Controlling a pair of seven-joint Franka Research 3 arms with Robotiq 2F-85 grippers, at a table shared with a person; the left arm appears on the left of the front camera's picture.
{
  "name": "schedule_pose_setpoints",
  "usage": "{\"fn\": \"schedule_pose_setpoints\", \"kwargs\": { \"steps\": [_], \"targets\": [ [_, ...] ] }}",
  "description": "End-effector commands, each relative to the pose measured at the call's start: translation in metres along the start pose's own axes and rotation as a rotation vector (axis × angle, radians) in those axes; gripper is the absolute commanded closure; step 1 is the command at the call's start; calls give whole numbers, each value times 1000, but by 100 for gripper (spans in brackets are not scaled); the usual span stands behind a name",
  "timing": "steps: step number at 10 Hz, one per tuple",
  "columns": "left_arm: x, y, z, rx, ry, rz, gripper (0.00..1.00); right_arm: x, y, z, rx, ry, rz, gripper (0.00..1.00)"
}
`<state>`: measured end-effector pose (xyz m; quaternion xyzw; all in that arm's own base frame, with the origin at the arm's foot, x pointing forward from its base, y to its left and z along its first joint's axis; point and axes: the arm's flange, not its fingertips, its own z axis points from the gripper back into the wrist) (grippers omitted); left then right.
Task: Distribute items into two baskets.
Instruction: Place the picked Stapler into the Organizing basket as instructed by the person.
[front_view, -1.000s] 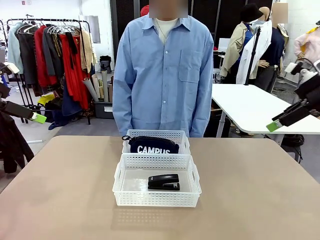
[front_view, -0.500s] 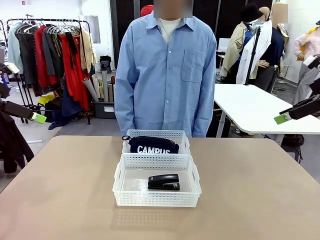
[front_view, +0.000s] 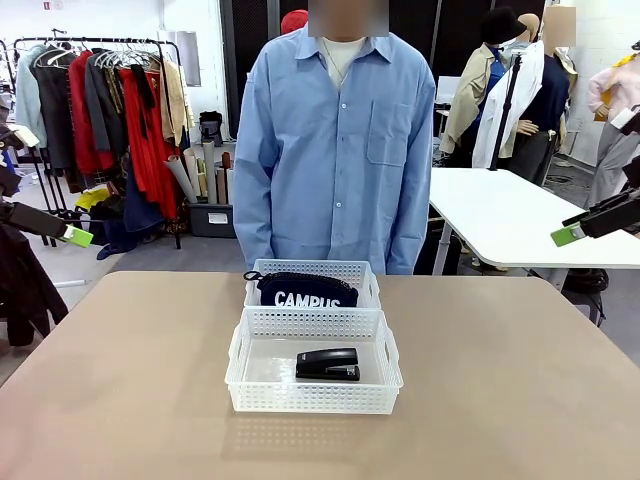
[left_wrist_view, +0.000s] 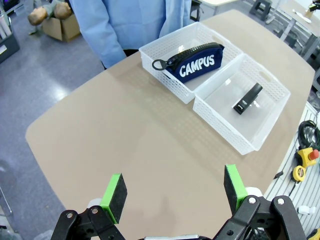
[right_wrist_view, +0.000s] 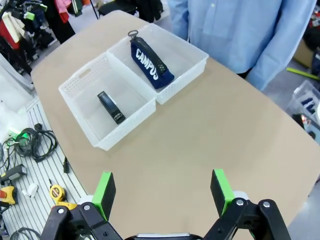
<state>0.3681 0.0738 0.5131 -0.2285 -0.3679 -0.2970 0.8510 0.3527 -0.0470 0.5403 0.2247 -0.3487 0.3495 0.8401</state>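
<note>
Left gripper (left_wrist_view: 172, 190) spread wide, empty, high above bare desk (left_wrist_view: 125, 130); right gripper (right_wrist_view: 162, 192) likewise spread, empty, off to its own side. Below, two baskets touching end to end mid-desk. Far basket (front_view: 312, 272), nearest person (front_view: 335, 150): navy CAMPUS pouch (front_view: 305, 291). Near basket (front_view: 314, 398): black stapler (front_view: 327, 364). One item per basket, nothing loose; distribution apparently complete.

You've got two baskets on the table: far one (front_view: 312, 270) and near one (front_view: 314, 380). One pouch (front_view: 306, 291), sitting in the far one. One stapler (front_view: 327, 364), in the near one. One person (front_view: 335, 150) across from you. Two grippers: left (left_wrist_view: 174, 188), right (right_wrist_view: 162, 188).
</note>
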Motion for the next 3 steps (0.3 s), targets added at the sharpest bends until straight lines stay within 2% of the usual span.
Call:
{"fn": "schedule_pose_setpoints", "kwargs": {
  "steps": [1, 3],
  "targets": [
    [1, 0, 1, -4, -4, 8, 0, -1, -3, 2, 17, -16, -14, 0],
    [1, 0, 1, -4, -4, 8, 0, -1, -3, 2, 17, -16, -14, 0]
  ]
}}
